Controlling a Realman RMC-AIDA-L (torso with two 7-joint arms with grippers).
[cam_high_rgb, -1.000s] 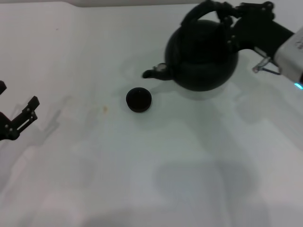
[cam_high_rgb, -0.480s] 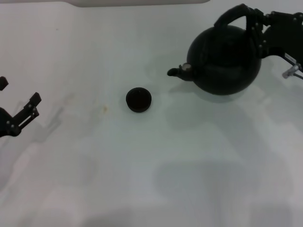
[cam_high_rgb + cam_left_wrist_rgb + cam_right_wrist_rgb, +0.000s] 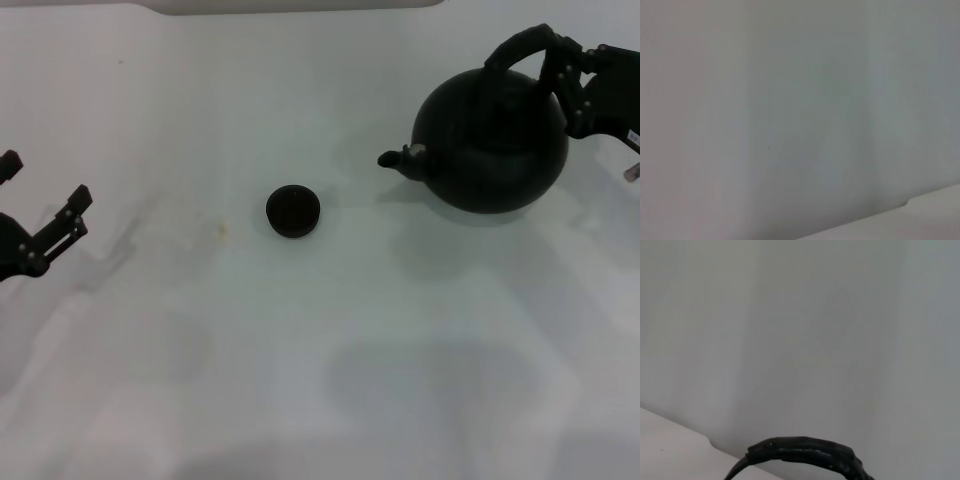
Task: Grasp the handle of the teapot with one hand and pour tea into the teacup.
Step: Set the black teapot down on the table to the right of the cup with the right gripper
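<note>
Now my right claw is shut tight on the handle of the teapot, pinching the black hoop on the side nearest my right arm. The round belly of the teapot hangs just under my right claw and a bit toward the middle of the table. I cannot tell if the teapot touches the table or sits a little above it. The spout sticks out on the far side of the teapot from my right claw, and it points toward my left side. The teapot looks about level. The teacup is well apart from my right claw. It sits past the spout, with a strip of bare table between the spout tip and the teacup, and a little nearer to my body than the teapot. My right wrist eye shows only a piece of the handle arching over the pale table. My left claw is far off on the other side, close above the table, with its two fingers spread wide and nothing in them. The teacup lies between my two claws, nearer to the teapot than to my left claw.
</note>
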